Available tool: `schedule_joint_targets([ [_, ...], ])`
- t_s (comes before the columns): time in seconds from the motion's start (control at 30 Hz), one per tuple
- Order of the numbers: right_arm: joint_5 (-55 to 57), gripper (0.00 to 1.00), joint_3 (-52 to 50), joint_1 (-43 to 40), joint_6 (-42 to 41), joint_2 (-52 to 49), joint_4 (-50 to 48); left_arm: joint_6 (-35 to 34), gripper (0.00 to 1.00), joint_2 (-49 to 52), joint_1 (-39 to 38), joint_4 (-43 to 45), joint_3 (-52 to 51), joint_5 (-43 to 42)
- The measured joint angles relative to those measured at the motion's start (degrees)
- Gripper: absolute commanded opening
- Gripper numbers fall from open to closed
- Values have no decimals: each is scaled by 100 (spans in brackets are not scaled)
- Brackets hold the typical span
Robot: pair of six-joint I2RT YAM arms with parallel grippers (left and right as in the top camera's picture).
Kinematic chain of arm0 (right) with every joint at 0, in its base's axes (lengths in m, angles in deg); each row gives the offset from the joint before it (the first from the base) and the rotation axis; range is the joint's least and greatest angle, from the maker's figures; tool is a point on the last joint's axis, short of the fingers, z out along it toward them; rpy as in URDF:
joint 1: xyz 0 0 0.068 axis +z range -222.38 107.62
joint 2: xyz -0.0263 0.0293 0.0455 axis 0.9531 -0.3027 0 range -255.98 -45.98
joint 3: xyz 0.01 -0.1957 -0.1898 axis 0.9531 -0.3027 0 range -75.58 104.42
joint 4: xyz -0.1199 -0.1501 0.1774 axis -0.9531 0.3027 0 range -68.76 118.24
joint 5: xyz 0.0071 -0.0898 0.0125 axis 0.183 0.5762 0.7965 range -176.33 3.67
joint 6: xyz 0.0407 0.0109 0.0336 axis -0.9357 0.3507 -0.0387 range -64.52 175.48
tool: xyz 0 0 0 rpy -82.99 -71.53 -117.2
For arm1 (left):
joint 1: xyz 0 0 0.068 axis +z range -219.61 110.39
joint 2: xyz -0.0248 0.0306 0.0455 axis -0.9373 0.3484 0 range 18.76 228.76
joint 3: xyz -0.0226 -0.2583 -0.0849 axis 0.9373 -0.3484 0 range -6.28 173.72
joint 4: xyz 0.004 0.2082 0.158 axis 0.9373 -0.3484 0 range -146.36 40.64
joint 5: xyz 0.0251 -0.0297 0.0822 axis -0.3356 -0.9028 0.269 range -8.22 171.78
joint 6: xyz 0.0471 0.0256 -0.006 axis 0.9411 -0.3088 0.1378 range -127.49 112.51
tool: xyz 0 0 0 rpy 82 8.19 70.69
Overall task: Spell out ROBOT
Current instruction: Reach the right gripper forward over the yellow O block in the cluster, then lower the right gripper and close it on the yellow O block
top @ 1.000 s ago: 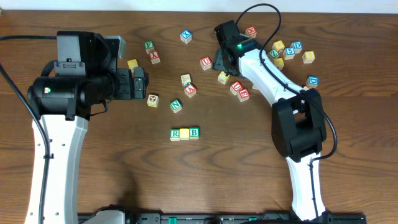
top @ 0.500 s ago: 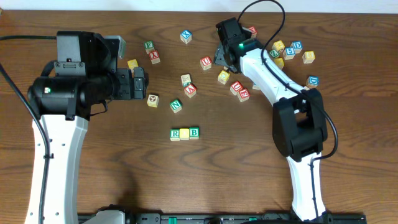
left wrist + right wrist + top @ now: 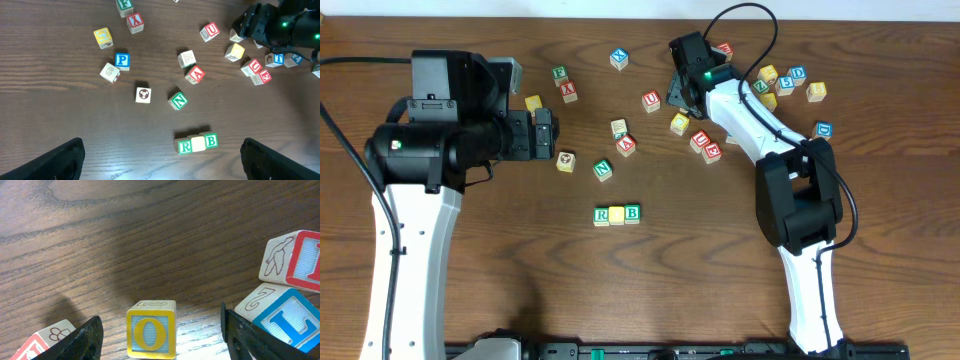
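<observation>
Table (image 3: 670,290): brown wood, with lots of little letter cubes lying about.
Cube to get: the yellow O cube (image 3: 151,329), sitting flat on the wood with its O face turned to the claw's camera.
Where it is: right between the two fingers of the right claw (image 3: 677,100), with a gap on each side.
Right claw: spread apart, holding nothing.
How the cube will feel: small, light, hard wood. It will not squash or break. Its smooth painted sides could slip or twist if it is pinched on a corner.
Where to take it: on two flat sides that face each other, near the middle.
Watch out: the blue L cube (image 3: 285,320) and a red-edged cube (image 3: 295,260) sit just beside one finger and could get bumped.
Right arm: stretched far out over the table, wrist bent down. It looks low, but I cannot tell if the tips touch the wood.
Word on the table: the R-yellow-B row (image 3: 617,214), three cubes touching in a line, well apart from the right claw, back toward the robot.
Left claw (image 3: 545,135): spread wide and empty, held up above the wood, off to one side of the row.
</observation>
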Motion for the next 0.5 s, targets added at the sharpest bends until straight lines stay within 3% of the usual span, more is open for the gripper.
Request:
schedule_joint_targets([
  [0.5,42,65,2,4,2,-216,63,0,98,0,0,2,0,0],
])
